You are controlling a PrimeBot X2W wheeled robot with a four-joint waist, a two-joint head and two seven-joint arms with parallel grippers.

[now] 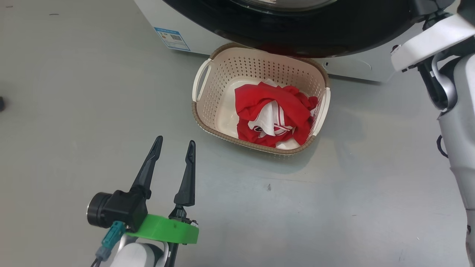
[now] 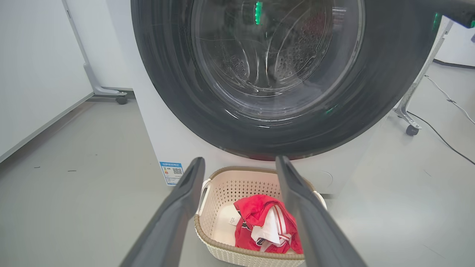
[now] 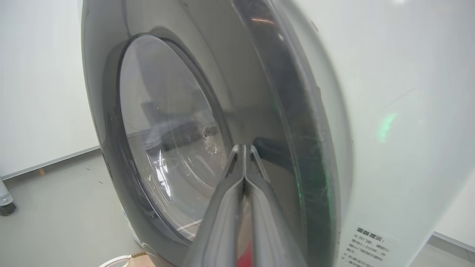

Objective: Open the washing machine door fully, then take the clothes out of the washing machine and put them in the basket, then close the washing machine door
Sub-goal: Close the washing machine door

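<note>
The washing machine door (image 2: 167, 74), with its black rim and clear glass, lies flat against the white washing machine (image 2: 174, 148); the steel drum shows through the glass. I cannot tell whether the door is latched. The red and white clothes (image 1: 274, 111) lie bunched in the cream basket (image 1: 222, 74) on the floor just below the door (image 1: 297, 29). My left gripper (image 1: 175, 141) hangs open and holds nothing, a short way in front of the basket (image 2: 230, 185) and to its left. My right gripper (image 3: 245, 148) is shut, its tips against the door's glossy rim (image 3: 297, 148).
Grey floor (image 1: 74, 92) spreads to the left of the basket and in front of it. My right forearm (image 1: 430, 40) rises along the right edge toward the door. Wheeled stand legs (image 2: 410, 126) flank the machine, and a cable (image 2: 445, 137) trails on the floor at the right.
</note>
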